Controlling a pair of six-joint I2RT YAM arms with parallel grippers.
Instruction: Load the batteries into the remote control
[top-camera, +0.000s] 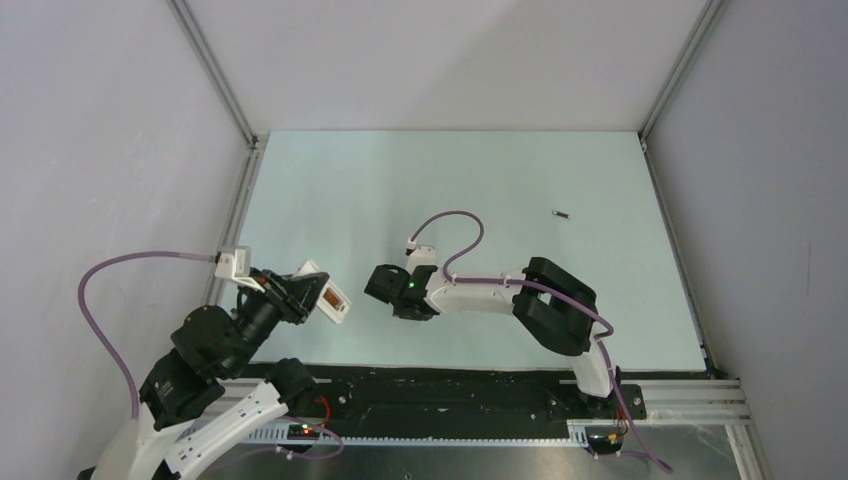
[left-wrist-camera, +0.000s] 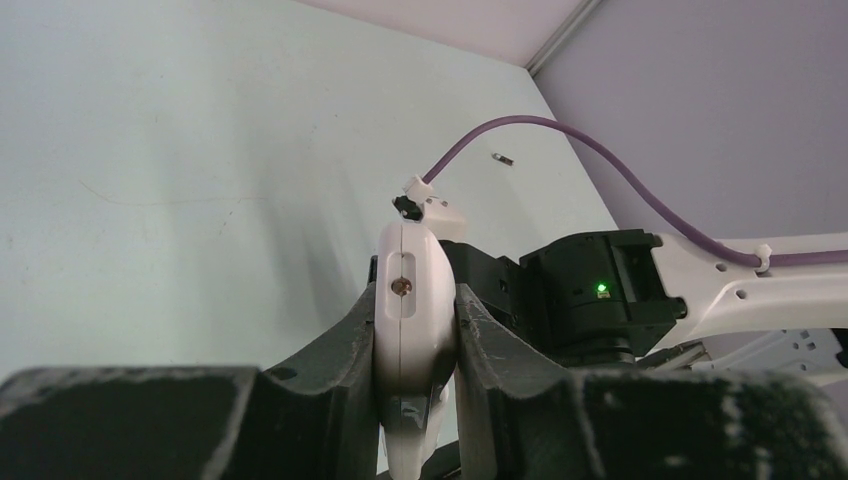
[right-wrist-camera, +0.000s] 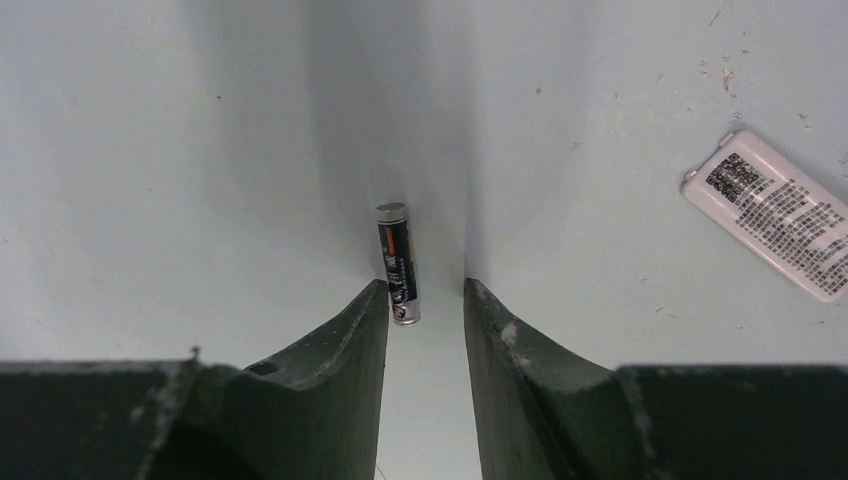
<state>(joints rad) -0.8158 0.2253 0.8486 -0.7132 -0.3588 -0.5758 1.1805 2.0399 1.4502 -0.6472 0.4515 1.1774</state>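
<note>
The remote control (left-wrist-camera: 408, 310) is held clear of the table (top-camera: 480, 180), clamped edge-on between the fingers of the left gripper (top-camera: 318, 296), which is closed tight against its two sides. In the left wrist view a narrow slot with a small reddish dot is seen on the end that faces the camera. In the top view it is carried tilted at the left of the table, with an orange-brown patch on its upturned face. One battery (right-wrist-camera: 397, 262) is seen lying flat on the table in the right wrist view, dark with an orange band and a pale metallic cap at its far end. Its near end lies just beside the tip of the finger (right-wrist-camera: 350, 330) at the left of that view, and a gap is left between it and the other finger. The right gripper (right-wrist-camera: 425, 298) is set low over this battery with its jaws narrowly parted, and nothing is gripped by it. A second battery (top-camera: 562, 213) is found well apart, toward the far right of the table. A small flat pale cover plate (right-wrist-camera: 775, 213), printed label and code facing up, lies on the table to the right of the right gripper.
</note>
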